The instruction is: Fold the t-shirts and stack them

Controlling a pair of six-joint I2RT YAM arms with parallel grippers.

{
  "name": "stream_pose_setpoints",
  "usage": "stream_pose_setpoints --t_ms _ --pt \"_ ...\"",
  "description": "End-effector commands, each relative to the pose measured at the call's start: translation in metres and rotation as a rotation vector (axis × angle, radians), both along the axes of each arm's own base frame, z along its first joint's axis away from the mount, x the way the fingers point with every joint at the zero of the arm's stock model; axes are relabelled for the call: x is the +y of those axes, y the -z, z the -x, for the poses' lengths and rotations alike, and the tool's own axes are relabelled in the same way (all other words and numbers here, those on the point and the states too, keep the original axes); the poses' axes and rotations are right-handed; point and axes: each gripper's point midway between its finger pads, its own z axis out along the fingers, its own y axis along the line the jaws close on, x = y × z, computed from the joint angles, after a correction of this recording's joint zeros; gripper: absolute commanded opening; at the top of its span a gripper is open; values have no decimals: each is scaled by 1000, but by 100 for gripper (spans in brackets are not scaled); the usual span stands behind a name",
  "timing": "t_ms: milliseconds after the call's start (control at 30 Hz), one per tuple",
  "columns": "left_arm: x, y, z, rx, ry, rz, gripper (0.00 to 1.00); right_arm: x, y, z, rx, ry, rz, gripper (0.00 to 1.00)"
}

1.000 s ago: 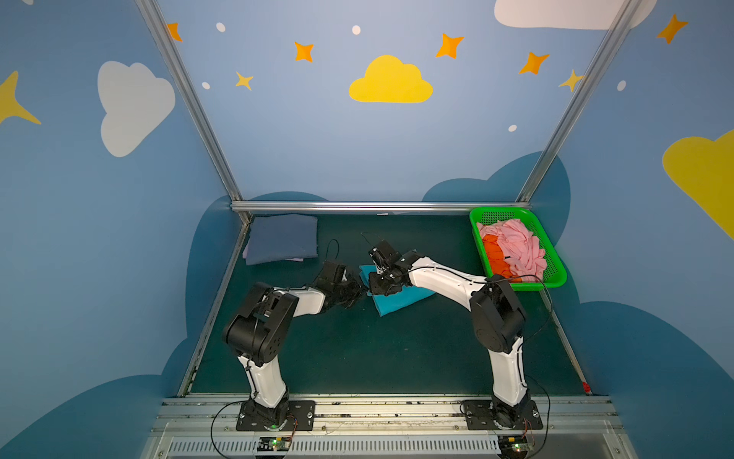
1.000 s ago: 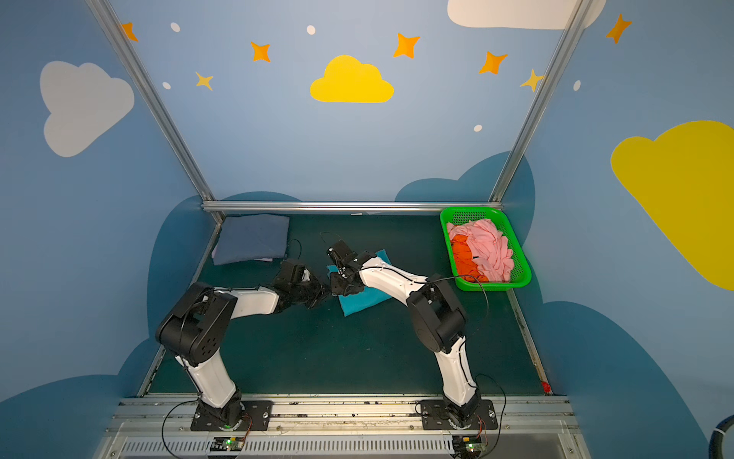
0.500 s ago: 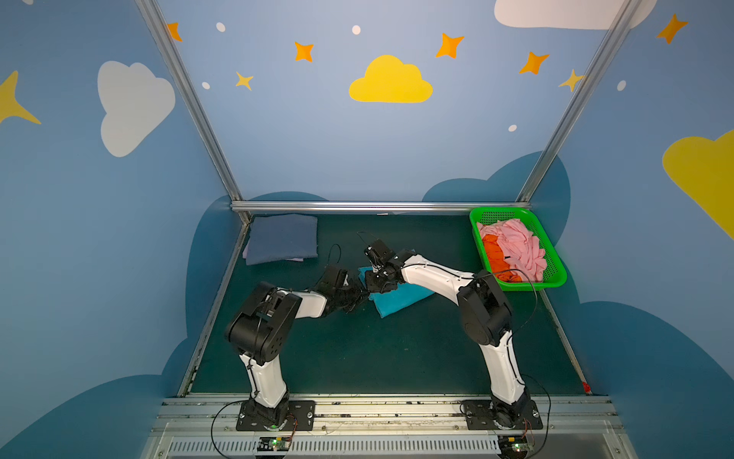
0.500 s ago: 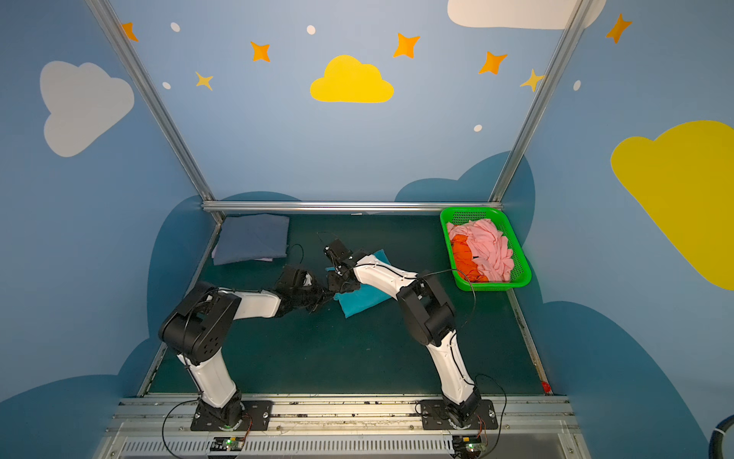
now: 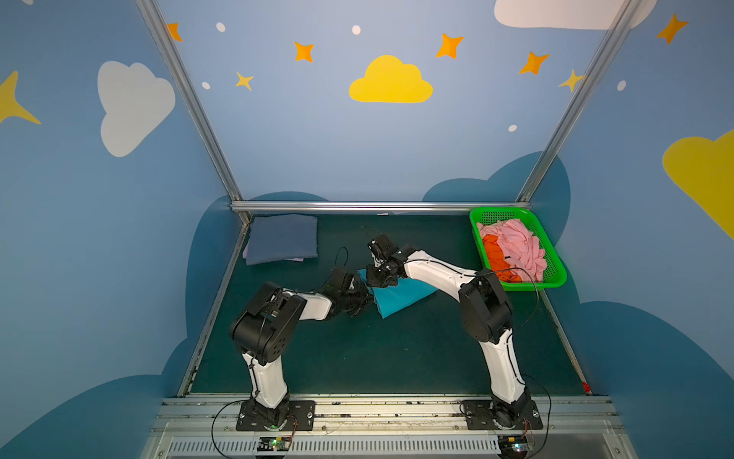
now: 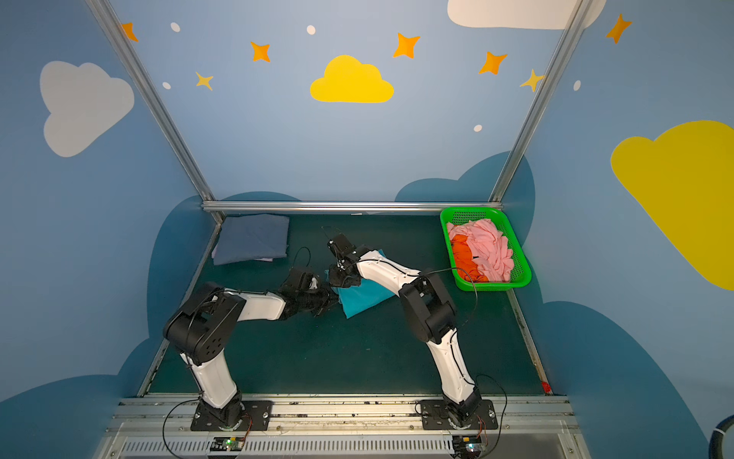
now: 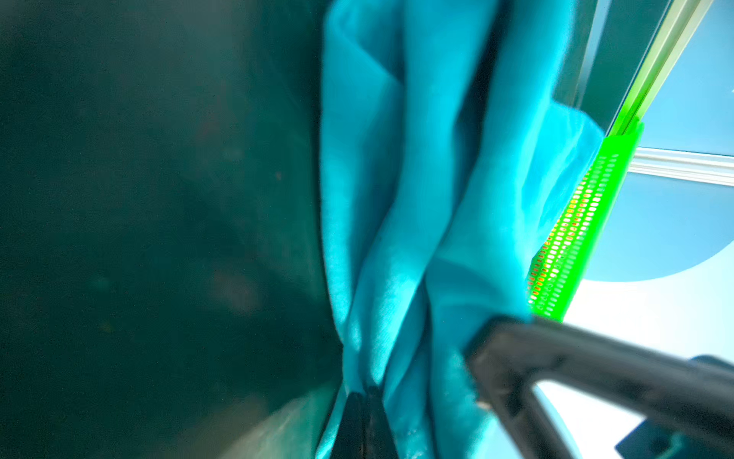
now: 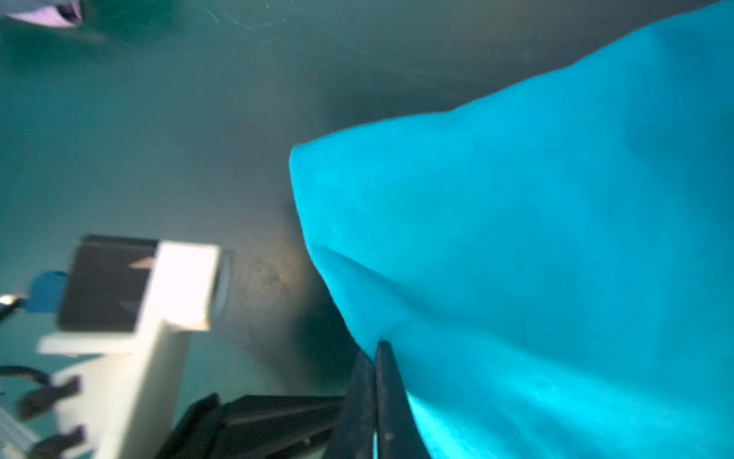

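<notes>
Right now you have both grippers on the teal t-shirt, which lies folded on the dark green table mat near the middle of the workspace in both top views.

Your left gripper sits low at the shirt's near left edge. In the left wrist view its fingers are pressed together with a gather of teal cloth pinched between them, and folds of the cloth run away from the tips.

Your right gripper reaches across the middle to the shirt's far left corner, just beside the left one. In the right wrist view its fingers are closed tight on the cloth's edge, and the corner spreads out free just beyond them. That view is blurred, so you cannot tell how much cloth is caught.

At the far left corner of the mat lies a folded slate-blue t-shirt, with a pale lavender t-shirt showing at the edges beneath it.

At the far right stands the green perforated basket. A crumpled pink t-shirt and an orange t-shirt lie inside it, well apart from the teal one.
</notes>
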Motion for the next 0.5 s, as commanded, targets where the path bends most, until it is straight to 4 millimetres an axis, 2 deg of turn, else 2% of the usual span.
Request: stream_pose_setpoints --t_ms 0,333,467 --pt "-8 -5 6 -7 21 7 4 6 -38 -5 -28 17 -92 0" --pt "-17 -5 17 -2 48 -27 4 4 -48 -4 -6 49 -161 0" --pt "-11 -16 13 -32 22 -46 4 4 -52 1 -5 41 -166 0"
